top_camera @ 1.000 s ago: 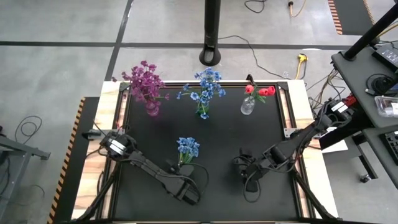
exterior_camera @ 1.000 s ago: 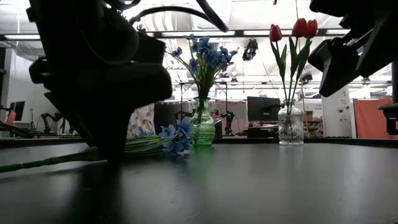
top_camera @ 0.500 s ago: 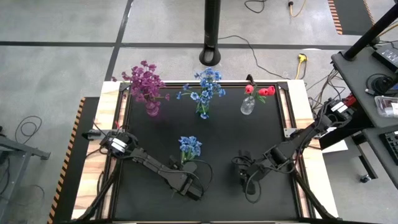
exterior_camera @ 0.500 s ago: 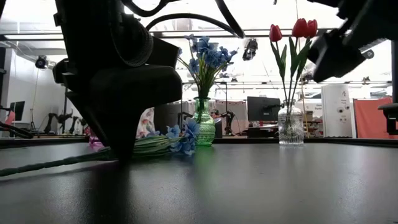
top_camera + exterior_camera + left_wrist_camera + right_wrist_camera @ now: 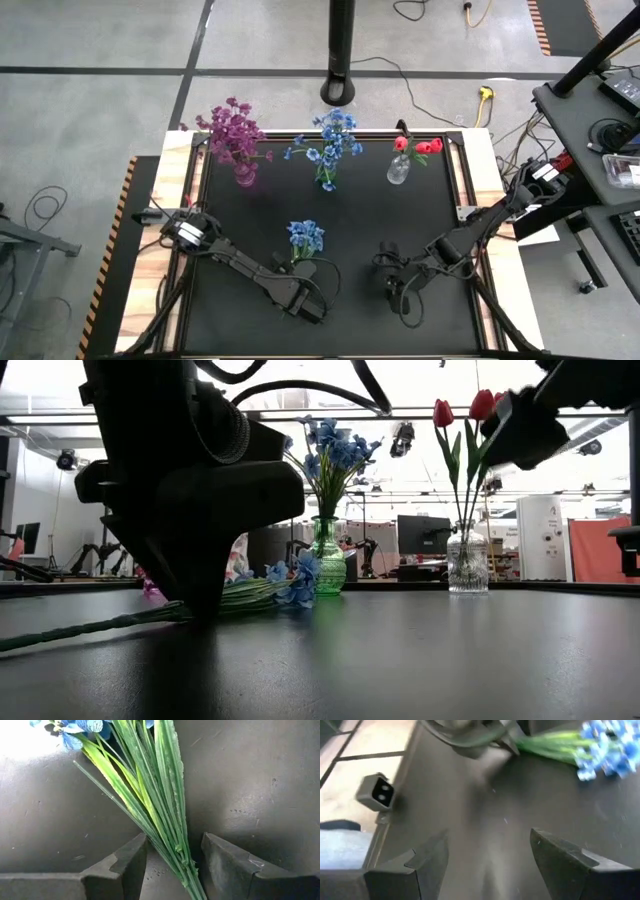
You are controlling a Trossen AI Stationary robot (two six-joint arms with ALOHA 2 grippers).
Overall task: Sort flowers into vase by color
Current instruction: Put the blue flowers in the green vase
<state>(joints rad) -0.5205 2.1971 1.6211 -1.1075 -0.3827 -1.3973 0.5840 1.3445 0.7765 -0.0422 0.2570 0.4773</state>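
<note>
Near table front, my left gripper [image 5: 172, 865] low, fingers apart around green stems of blue flowers [image 5: 303, 236]; right gripper [image 5: 392, 290] hangs open nearby.

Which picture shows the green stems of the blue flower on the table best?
The left wrist view: the stems fill it, lying between the left tool fingers. The high view shows mostly blooms, the low view a thin side-on bundle, the right wrist view a far blur.

Both arms [image 5: 250, 275] are matte black with looping black cables; the fingers [image 5: 125, 865] are dark, wedge-shaped blocks.
</note>
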